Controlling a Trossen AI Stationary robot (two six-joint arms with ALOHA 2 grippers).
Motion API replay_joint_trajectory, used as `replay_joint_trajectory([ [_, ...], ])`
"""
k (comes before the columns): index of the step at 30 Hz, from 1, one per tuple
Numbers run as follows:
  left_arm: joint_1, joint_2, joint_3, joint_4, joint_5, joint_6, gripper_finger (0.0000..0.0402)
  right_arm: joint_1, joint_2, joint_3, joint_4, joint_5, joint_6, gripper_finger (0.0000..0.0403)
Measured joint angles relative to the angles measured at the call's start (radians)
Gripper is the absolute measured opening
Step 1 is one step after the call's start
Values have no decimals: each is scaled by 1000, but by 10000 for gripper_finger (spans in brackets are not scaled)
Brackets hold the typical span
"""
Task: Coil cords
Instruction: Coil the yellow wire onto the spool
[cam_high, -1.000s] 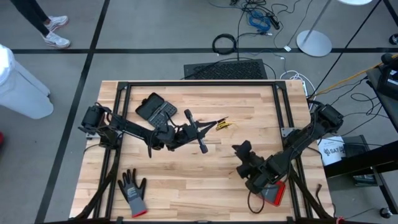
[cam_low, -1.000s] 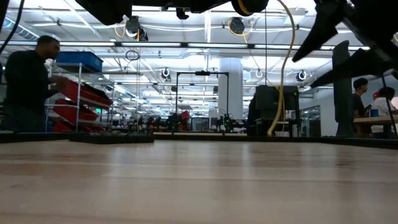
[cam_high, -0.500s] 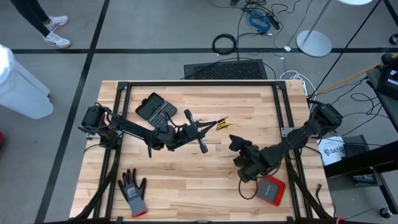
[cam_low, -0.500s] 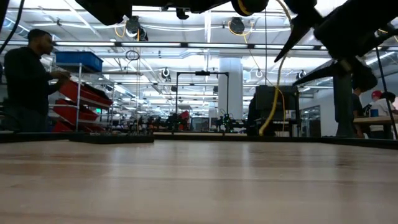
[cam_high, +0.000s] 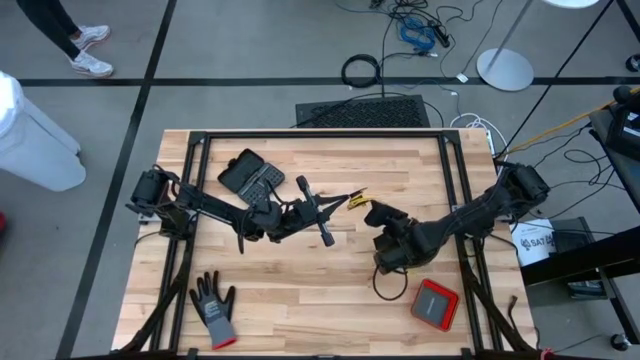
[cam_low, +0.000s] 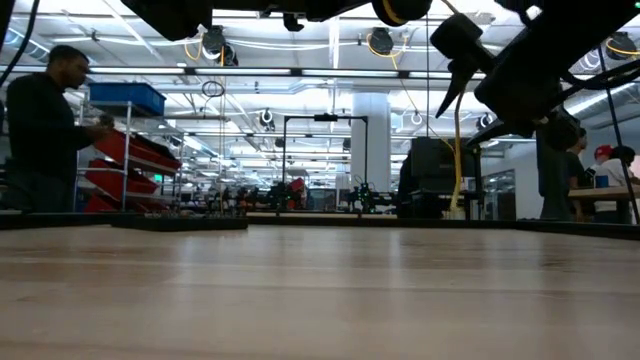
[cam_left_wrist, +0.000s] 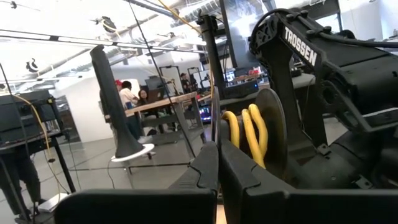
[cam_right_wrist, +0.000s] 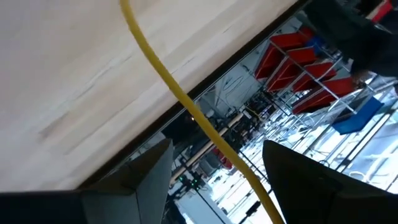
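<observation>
Bare worktop (cam_high: 300, 285) lies wide between the grey glove (cam_high: 214, 309) and the red box (cam_high: 436, 303), while the middle is crowded by the left gripper (cam_high: 352, 200), the yellow cord (cam_high: 362, 201) and the right gripper (cam_high: 372, 213), with a black case (cam_high: 250, 177) behind.

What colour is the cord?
Yellow; the cord shows best in the right wrist view.

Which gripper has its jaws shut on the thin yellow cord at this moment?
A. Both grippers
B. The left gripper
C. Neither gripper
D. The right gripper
B: the left gripper has its jaws closed on the thin yellow cord near the middle of the wooden table, while the right gripper stands beside it with jaws open, the cord running between them ungripped.
</observation>
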Motion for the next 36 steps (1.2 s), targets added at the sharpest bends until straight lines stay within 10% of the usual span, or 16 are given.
replay_joint_trajectory([
  [7, 0, 0, 0, 0, 0, 0, 2, -44, 0, 0, 0, -1, 58, 189],
  [16, 0, 0, 0, 0, 0, 25, 2, -47, 0, 0, 3, -3, 222, 12],
  [36, 0, 1, 0, 0, 0, 24, 2, 23, 0, 0, 113, 1, 440, 7],
])
